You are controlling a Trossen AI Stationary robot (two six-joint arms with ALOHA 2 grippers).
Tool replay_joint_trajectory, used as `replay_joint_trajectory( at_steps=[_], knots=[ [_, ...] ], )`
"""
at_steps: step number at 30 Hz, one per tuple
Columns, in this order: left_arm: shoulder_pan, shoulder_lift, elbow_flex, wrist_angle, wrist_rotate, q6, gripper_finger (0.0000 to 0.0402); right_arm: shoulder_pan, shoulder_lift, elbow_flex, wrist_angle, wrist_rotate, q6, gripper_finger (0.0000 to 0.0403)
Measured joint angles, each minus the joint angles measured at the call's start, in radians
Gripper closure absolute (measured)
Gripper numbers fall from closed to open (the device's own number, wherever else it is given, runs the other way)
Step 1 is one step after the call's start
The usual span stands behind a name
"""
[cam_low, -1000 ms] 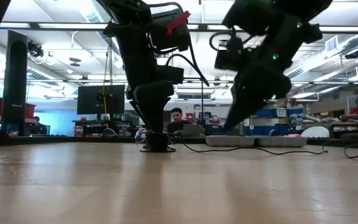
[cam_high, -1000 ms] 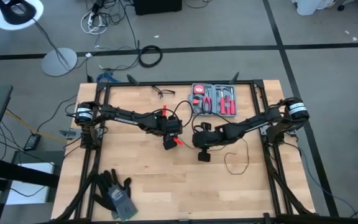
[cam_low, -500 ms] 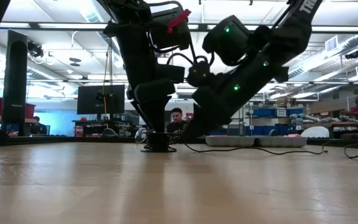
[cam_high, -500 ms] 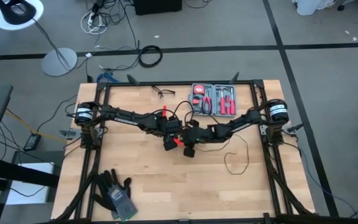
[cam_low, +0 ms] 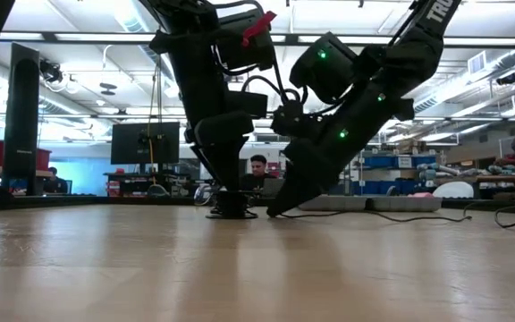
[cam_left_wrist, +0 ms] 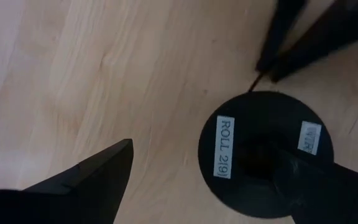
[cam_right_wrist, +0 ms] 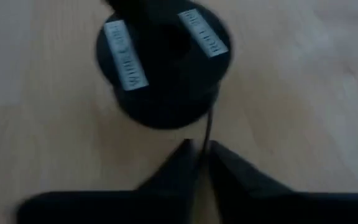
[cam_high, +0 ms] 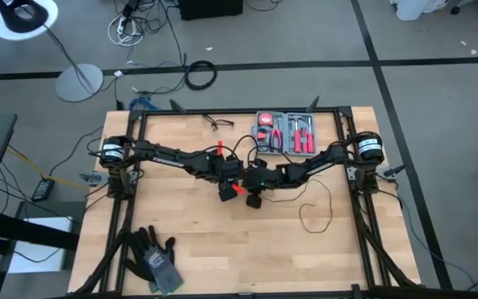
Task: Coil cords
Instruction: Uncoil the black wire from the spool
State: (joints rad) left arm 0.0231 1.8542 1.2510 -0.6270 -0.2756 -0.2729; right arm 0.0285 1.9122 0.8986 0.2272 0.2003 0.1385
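One thin black cord [cam_high: 315, 218] lies on the counter [cam_high: 222, 249], running to one black spool [cam_left_wrist: 265, 149] at the middle. The left pincer [cam_left_wrist: 229, 180] stands wide open over the spool, and the right pincer [cam_right_wrist: 199, 155], just beside the spool, is closed on the cord. One tool case [cam_high: 285, 133] lies behind the spool and one pair of gloves [cam_high: 154, 256] lies well apart from it, near the front edge.

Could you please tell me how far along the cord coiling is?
Done: little that shows; the spool stands upright. In hand: the right pincer pinches the cord beside it; the left pincer stands open around it. Left: the loose loop of cord on the table.
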Motion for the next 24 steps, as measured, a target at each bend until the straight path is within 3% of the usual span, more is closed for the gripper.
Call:
replay_joint_trajectory(
  at_steps=[2,5,13,24],
  knots=[
    [0.0,0.0,0.0,-0.002,0.0,0.0,0.0034,0.008,-0.009,0.003,-0.044,-0.015,0.01,0.0386],
    [0.0,0.0,0.0,-0.014,0.0,0.0,0.0034,0.033,-0.044,0.005,-0.173,-0.015,0.058,0.0395],
    [0.0,0.0,0.0,-0.039,0.0,-0.009,0.0034,0.17,-0.26,-0.007,-0.715,-0.057,0.183,0.04],
    [0.0,0.0,0.0,-0.055,-0.001,-0.02,0.0034,0.462,-0.607,-0.004,-1.455,-0.199,0.725,0.0402]
  ],
)
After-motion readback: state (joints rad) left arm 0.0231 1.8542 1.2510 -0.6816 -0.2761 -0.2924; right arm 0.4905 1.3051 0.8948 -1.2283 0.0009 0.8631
